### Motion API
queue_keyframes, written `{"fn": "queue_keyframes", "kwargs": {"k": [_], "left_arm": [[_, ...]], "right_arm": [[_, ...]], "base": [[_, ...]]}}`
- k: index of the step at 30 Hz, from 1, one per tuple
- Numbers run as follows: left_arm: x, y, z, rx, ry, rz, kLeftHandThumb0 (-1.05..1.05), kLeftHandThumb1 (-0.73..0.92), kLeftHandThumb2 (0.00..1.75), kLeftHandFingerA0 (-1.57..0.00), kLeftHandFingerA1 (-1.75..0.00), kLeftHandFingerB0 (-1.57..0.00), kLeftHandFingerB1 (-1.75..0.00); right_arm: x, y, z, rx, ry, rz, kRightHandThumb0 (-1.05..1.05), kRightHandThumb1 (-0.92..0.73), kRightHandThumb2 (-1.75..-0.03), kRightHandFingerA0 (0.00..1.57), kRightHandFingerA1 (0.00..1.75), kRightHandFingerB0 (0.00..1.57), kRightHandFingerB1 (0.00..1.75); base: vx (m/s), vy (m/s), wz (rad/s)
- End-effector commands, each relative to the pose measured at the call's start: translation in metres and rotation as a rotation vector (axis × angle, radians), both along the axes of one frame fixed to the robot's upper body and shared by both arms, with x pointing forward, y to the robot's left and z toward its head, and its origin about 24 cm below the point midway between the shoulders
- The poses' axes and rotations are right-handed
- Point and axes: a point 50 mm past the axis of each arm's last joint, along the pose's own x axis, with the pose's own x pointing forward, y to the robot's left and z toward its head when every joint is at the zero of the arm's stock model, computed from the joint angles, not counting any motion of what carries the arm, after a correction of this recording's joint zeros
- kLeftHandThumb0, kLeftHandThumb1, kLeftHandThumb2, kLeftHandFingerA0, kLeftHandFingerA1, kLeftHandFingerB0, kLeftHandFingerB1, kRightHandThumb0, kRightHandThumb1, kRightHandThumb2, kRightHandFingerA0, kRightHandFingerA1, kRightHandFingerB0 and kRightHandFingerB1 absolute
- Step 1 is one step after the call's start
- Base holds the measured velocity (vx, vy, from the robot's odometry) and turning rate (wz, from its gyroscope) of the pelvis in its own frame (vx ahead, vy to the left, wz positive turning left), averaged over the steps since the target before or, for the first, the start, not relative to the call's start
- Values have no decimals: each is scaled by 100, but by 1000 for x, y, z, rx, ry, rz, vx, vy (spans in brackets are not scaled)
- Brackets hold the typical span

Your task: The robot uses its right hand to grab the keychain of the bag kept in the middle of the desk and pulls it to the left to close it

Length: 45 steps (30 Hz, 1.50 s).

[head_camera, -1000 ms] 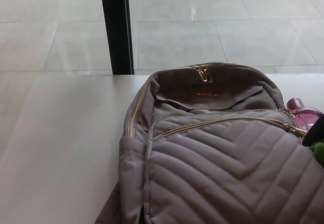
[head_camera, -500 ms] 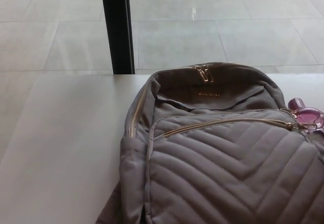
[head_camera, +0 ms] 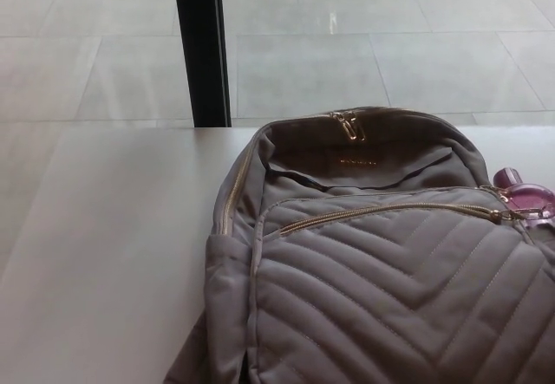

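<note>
Taupe bag (head_camera: 381, 271) on white desk (head_camera: 113, 245), tiled floor (head_camera: 390, 46) beyond

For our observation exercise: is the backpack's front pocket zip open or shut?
Cannot tell surely; likely shut. The pink keychain sits at the right end of the zip, not yet pulled left, and no gap shows.

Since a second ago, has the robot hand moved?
Yes. The right robot hand was beside the keychain at the right edge of the bag; it has since left the picture to the right.
</note>
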Motion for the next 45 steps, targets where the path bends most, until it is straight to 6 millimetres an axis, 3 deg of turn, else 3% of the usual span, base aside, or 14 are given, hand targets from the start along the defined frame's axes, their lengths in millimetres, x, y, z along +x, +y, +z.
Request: {"fn": "queue_keyframes", "kwargs": {"k": [1, 2, 7, 8, 15, 16, 21, 22, 24, 26, 27, 33, 41, 45], "left_arm": [[2, 6, 5, 21, -18, 12, -105, 92, 104, -73, -108, -56, -92], [2, 6, 5, 18, -22, 15, -103, 81, 141, -69, -105, -55, -91], [4, 7, 5, 17, -24, 24, -103, 82, 141, -69, -106, -55, -91], [5, 7, 5, 15, -27, 26, -105, 92, 103, -67, -114, -53, -98], [2, 7, 5, 17, -22, 38, -105, 81, 138, -69, -106, -58, -94], [1, 7, 5, 18, -22, 36, -105, 92, 101, -71, -112, -58, -96], [0, 8, 6, 17, -34, 55, -105, 81, 137, -69, -107, -57, -93], [0, 7, 5, 13, -38, 59, -105, 92, 100, -68, -113, -56, -96], [0, 8, 5, 6, -40, 72, -77, 62, 136, -76, -108, -20, -71], [0, 7, 5, 1, -45, 67, -105, 92, 99, -63, -118, -53, -100], [0, 8, 6, 4, -42, 64, -83, 65, 139, -72, -107, -15, -69], [3, 7, 5, -2, -44, 63, -85, 68, 141, -71, -108, -14, -69], [10, 5, 4, 2, -56, 45, -81, 63, 138, -82, -113, -16, -71], [12, 5, 4, 2, -57, 42, -105, 92, 101, -67, -113, -53, -95]], "right_arm": [[0, 7, 6, -174, 23, 82, -24, -45, -121, 89, 175, 76, 152], [0, 11, 9, -217, 19, 114, -21, -46, -121, 89, 175, 78, 151], [0, 22, 15, -247, 30, 169, -24, -47, -121, 87, 175, 76, 153], [0, 27, 19, -247, 28, 189, -23, -45, -124, 89, 175, 77, 152], [7, 43, 31, -210, -81, 238, -17, -39, -136, 93, 175, 81, 152], [10, 47, 35, -212, -89, 234, -21, -36, -140, 95, 175, 81, 152], [23, 61, 58, -237, -136, 267, -23, -41, -135, 95, 175, 76, 155], [25, 64, 63, -252, -138, 277, -24, -42, -134, 95, 175, 74, 158], [28, 70, 69, -249, -148, 301, -24, -45, -129, 94, 175, 77, 157], [30, 76, 76, -266, -147, 322, -23, -44, -128, 93, 175, 77, 155], [31, 80, 79, -288, -154, 335, -24, -43, -128, 93, 175, 77, 155], [38, 97, 90, -314, -179, 384, -25, -43, -131, 95, 175, 77, 153], [35, 130, 53, -361, -47, 503, -24, -52, -118, 93, 175, 77, 150], [28, 145, 22, -382, 20, 573, -32, -54, -117, 96, 175, 81, 146]], "base": [[0, 0, 0], [0, 0, 0], [0, 0, 0], [0, 0, 0], [0, 0, 0], [0, 0, 0], [0, 0, 0], [0, 0, 0], [0, 0, 0], [0, 0, 0], [0, 0, 0], [0, 0, 0], [0, 0, 0], [0, 0, 0]]}}
